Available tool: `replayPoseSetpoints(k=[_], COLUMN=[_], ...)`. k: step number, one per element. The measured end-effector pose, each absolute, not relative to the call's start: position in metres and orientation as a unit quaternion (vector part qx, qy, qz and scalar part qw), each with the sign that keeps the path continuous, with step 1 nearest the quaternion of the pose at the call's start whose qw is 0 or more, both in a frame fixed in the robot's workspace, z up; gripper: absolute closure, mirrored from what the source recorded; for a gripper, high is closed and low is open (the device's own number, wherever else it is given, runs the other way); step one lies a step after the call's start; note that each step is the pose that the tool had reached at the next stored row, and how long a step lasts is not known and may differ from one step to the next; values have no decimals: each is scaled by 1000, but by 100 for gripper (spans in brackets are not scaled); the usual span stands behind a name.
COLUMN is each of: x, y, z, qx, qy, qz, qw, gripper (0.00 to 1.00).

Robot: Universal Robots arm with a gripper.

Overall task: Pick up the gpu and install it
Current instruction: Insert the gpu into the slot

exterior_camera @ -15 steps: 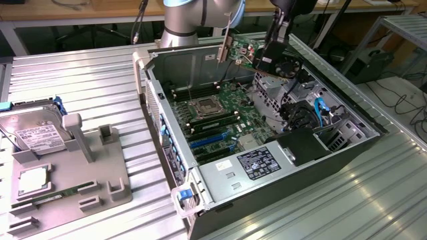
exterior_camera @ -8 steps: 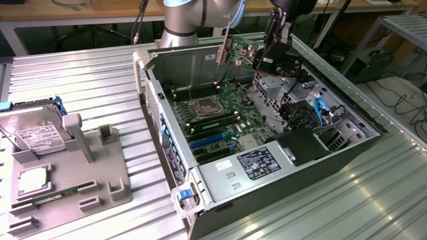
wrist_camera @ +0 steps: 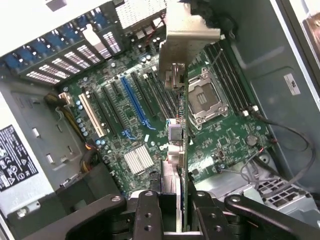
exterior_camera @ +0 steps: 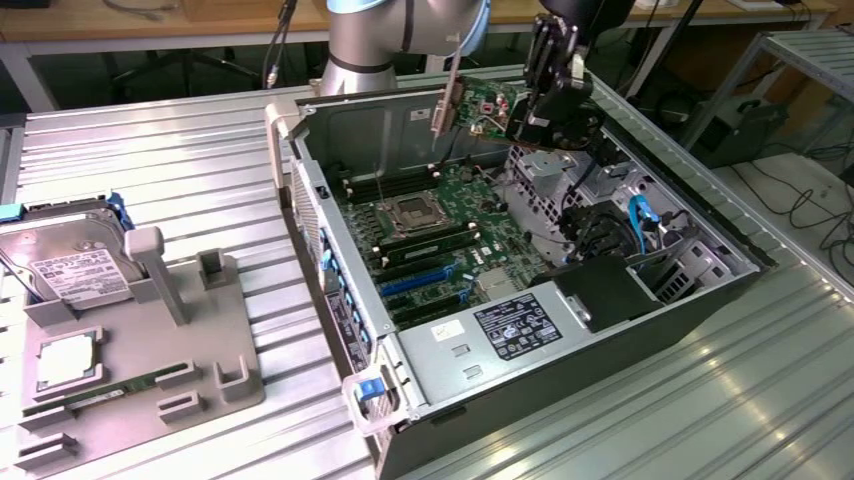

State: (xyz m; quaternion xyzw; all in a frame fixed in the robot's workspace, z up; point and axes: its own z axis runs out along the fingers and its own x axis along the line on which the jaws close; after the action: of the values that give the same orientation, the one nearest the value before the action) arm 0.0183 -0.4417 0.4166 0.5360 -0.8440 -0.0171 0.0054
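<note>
My pincer (wrist_camera: 172, 205) clenched on gpu (wrist_camera: 177, 145); from wrist it's edge-on, faces hidden. Exterior view: card held above open case's (exterior_camera: 380, 130) far end.

The grey arm (exterior_camera: 380, 40) stands tall at the back, and its black gripper (exterior_camera: 531, 118) (the dark part at its end) hangs up high, pointing down, with two fingers (wrist_camera: 147, 216) squeezed on the gpu (exterior_camera: 478, 105), one on each side.
</note>
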Motion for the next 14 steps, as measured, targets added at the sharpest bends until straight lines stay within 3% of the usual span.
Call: replayPoseSetpoints(k=[8, 14], x=[18, 16], y=[-442, -442], z=[416, 416], qx=[585, 589], qy=[-811, -808], qz=[-16, -6], qw=[6, -9], gripper=[72, 72])
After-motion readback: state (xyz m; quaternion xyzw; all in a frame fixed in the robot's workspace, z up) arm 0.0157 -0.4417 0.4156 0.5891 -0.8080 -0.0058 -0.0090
